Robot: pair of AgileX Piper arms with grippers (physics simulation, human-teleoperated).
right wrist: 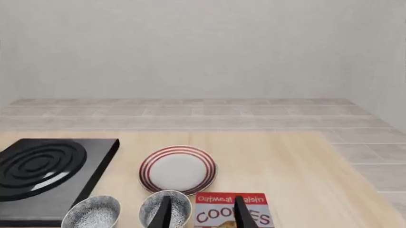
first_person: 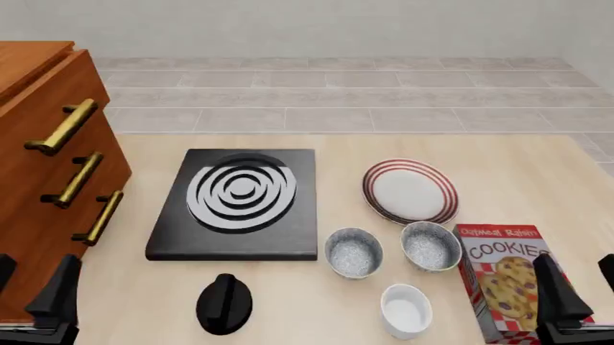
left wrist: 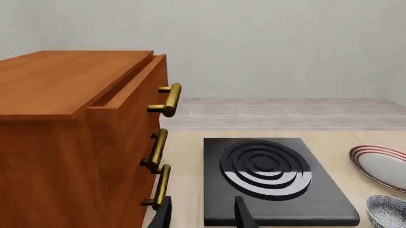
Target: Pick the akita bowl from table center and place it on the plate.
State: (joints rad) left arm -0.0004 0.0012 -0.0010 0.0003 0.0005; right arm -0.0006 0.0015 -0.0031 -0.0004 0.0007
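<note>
Akita bowl sits on the tabletop near centre, just right of the black burner, with a similar speckled bowl close on its right. Behind them lies the plate. Left gripper and right gripper hang low at the near corners, both spread apart and holding nothing.

From my side, the cabinet stands far left, the stove right of it, the plate right again. Before the plate sit two bowls: the akita bowl left, the other bowl right. The cookie box lies far right, the ramekin nearest me.
</note>
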